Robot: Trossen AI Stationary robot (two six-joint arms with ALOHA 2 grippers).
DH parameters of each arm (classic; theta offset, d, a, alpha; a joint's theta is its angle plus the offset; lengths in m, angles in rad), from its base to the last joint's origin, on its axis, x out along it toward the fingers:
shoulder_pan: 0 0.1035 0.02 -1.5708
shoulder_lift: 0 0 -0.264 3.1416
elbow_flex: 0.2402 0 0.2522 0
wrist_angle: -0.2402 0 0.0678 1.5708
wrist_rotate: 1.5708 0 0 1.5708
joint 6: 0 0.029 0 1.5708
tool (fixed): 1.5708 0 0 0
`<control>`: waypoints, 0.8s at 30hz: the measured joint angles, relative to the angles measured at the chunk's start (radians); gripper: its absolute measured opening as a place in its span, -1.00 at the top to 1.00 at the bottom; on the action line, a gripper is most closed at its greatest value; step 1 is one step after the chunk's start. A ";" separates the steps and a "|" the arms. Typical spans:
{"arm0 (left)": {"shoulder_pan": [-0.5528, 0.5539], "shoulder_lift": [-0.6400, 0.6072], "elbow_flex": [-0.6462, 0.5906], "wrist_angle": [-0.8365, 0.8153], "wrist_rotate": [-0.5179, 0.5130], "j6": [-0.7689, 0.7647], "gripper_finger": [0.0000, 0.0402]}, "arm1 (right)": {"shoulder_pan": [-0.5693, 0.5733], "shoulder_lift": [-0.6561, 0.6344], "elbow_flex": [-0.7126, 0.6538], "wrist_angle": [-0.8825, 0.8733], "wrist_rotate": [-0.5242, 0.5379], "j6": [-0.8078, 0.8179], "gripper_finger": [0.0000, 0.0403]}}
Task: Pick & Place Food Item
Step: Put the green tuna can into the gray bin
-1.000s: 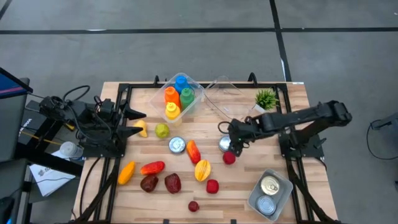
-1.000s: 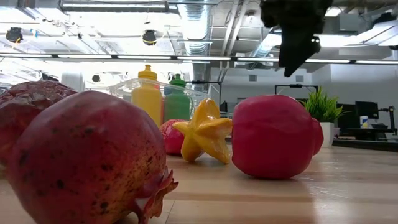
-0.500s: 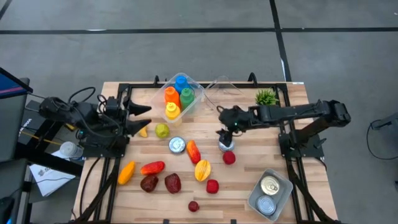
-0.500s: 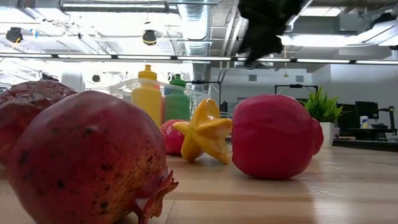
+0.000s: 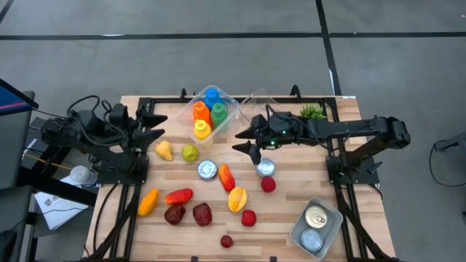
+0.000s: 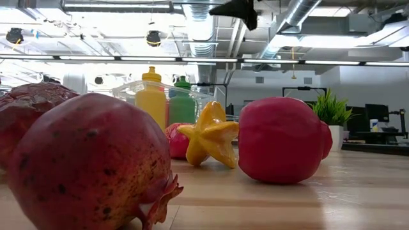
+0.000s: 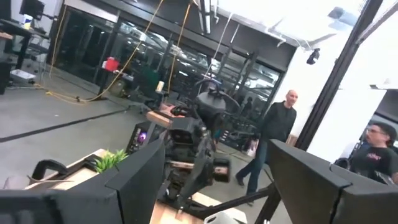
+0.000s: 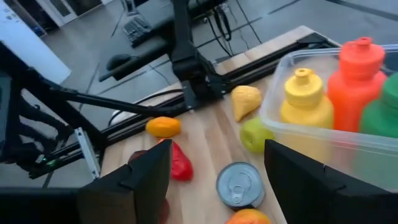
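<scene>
Toy foods lie across the wooden table in the high view: a yellow pear (image 5: 165, 151), a green lime (image 5: 190, 153), a red-orange pepper (image 5: 226, 177), a starfruit (image 5: 237, 198), pomegranates (image 5: 202, 213), a red apple (image 5: 249, 217) and a small red fruit (image 5: 268, 185). Two cans (image 5: 207, 169) (image 5: 265, 168) stand among them. My right gripper (image 5: 239, 137) hangs open and empty above the table, left of the can, pointing toward the table's left; its wrist view (image 8: 214, 155) looks over a can (image 8: 239, 184) and the lime (image 8: 256, 134). My left gripper (image 5: 162, 126) is open and empty at the left edge.
A clear bin with coloured bottles (image 5: 210, 115) stands at the far middle, with an empty clear bin (image 5: 258, 105) and a small plant (image 5: 312, 113) beside it. A bin holding cans (image 5: 317, 225) sits at the near right corner. People stand in the room behind (image 7: 283, 118).
My right gripper has risen from beside the can and small red fruit and swung toward the table's left and far side, carrying nothing; it leaves the low view upward. My left gripper has shifted toward the far edge, uncovering the yellow pear. No food item has moved.
</scene>
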 joint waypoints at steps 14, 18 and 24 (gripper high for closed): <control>0.040 -0.174 0.000 -0.099 0.370 0.007 -0.36 | 0.058 0.049 0.002 0.099 0.131 0.319 -0.10; 0.040 -0.173 0.000 -0.102 0.456 -0.041 -0.36 | 0.087 0.054 0.017 0.228 0.131 0.321 -0.06; 0.039 -0.153 0.001 -0.240 0.436 -0.063 -0.36 | 0.121 0.053 0.037 0.194 0.214 0.283 -0.01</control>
